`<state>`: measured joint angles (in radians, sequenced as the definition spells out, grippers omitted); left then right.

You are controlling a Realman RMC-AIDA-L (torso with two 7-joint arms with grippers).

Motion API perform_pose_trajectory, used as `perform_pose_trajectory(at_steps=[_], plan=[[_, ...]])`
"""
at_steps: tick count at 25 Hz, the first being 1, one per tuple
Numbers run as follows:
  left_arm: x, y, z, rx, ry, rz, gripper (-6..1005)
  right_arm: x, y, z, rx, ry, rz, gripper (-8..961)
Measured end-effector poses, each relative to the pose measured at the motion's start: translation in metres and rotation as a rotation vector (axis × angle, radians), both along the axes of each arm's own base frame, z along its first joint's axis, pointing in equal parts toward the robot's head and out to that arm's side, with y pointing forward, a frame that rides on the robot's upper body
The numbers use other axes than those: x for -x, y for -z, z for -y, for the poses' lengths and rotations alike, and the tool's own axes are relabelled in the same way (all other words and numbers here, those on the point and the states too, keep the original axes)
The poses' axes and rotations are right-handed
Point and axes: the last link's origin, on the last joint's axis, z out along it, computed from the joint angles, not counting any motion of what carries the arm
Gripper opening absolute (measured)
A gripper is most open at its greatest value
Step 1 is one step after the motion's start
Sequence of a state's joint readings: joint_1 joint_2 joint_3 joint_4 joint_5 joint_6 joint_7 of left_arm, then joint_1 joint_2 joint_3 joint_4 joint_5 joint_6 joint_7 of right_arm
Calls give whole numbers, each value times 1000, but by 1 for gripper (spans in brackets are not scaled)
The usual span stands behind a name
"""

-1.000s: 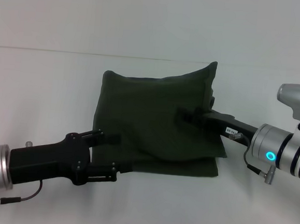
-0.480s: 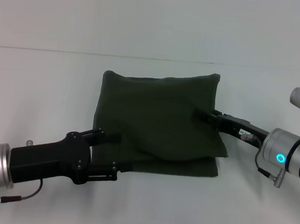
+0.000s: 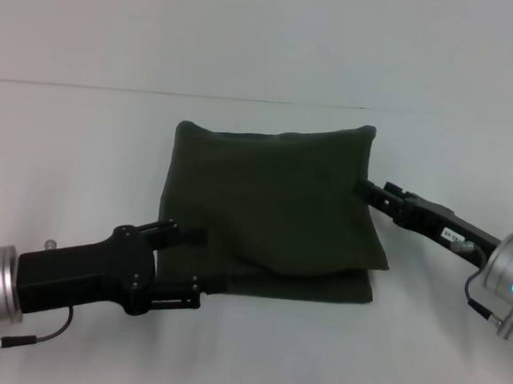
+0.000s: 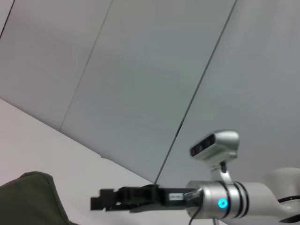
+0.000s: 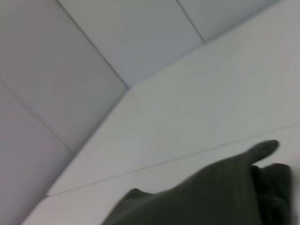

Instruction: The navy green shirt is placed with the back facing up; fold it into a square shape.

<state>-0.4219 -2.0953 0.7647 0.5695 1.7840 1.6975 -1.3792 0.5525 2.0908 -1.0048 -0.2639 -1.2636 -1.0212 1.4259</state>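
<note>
While the shirt (image 3: 273, 213) is laid out near the middle of the white table (image 3: 74, 142), already doubled into a thick, roughly square pad, it is framed by both arms from opposite sides. The left gripper (image 3: 199, 260) is held over the pad's near-left corner, its two fingers spread, one over the top of the cloth and one over the near hem; no fabric can be seen pinched between them, so the corner is judged not to be gripped, but whether it is steadied, just let go or not touched at all cannot be told. The right gripper (image 3: 365, 190) is placed at the pad's right edge, its tip just touching or barely clear of the cloth; its fingers are parted. In the left wrist view that same gripper (image 4: 101, 202) is seen reaching in low beside a rounded corner of the shirt (image 4: 28, 199). In the right wrist view a folded corner of the shirt (image 5: 220, 197) is shown with a small peak of cloth sticking up.

The upper layer is seen draped slightly askew over the lower one, which shows as a strip along the near edge. By the look of it, the folding is nearly finished, and only squaring of the edges is left to be done.
</note>
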Motion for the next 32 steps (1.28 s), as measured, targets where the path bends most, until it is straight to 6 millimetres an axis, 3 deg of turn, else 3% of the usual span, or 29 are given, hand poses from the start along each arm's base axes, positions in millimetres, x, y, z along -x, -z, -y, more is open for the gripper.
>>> perform_pose_trajectory(at_steps=[7, 18, 24, 32], plan=[[0, 0, 0, -3, -6, 7, 904, 7, 5, 42, 97, -222, -28, 760], [1, 1, 2, 5, -22, 15, 904, -22, 13, 65, 138, -126, 23, 761], [1, 4, 4, 10, -27, 19, 905, -26, 10, 69, 134, -121, 21, 761], [6, -1, 5, 20, -3, -21, 904, -14, -13, 87, 65, -409, 37, 761]])
